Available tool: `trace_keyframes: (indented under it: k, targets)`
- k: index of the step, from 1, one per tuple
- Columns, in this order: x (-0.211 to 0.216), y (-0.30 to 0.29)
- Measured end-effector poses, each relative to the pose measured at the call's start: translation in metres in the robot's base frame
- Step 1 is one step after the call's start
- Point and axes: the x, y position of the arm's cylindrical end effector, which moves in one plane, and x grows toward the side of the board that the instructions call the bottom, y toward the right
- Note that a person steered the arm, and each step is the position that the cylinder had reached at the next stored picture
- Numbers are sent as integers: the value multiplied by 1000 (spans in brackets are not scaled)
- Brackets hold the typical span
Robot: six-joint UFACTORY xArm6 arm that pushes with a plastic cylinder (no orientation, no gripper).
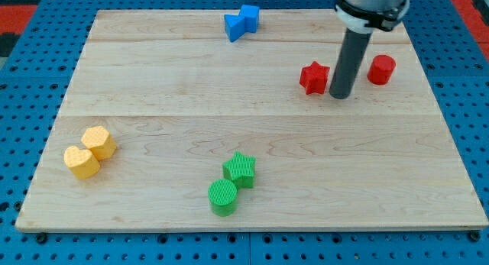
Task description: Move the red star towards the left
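Note:
The red star (313, 77) lies on the wooden board (252, 211) at the view's upper right, apart from the red cylinder (380, 69). My tip (340, 95) rests on the board just to the right of the red star, close to or touching it, between the star and the red cylinder. The rod rises up and to the right from the tip.
Two blue blocks (241, 22) sit at the view's top centre. A green star (241, 169) and a green cylinder (223, 197) sit at the bottom centre. Two yellow blocks (89, 151) sit at the left. Blue pegboard surrounds the board.

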Motion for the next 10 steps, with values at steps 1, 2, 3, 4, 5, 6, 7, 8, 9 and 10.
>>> trace_keyframes:
  k: [1,2,3,4,5,6,7,8,9,10]
  targets:
    - [-28,-14]
    - [-46,-10]
    - [-37,-113]
    - [-21,-229]
    - [8,-261]
    - [62,-247]
    - [76,-301]
    - [69,-307]
    - [42,-292]
    - [21,-294]
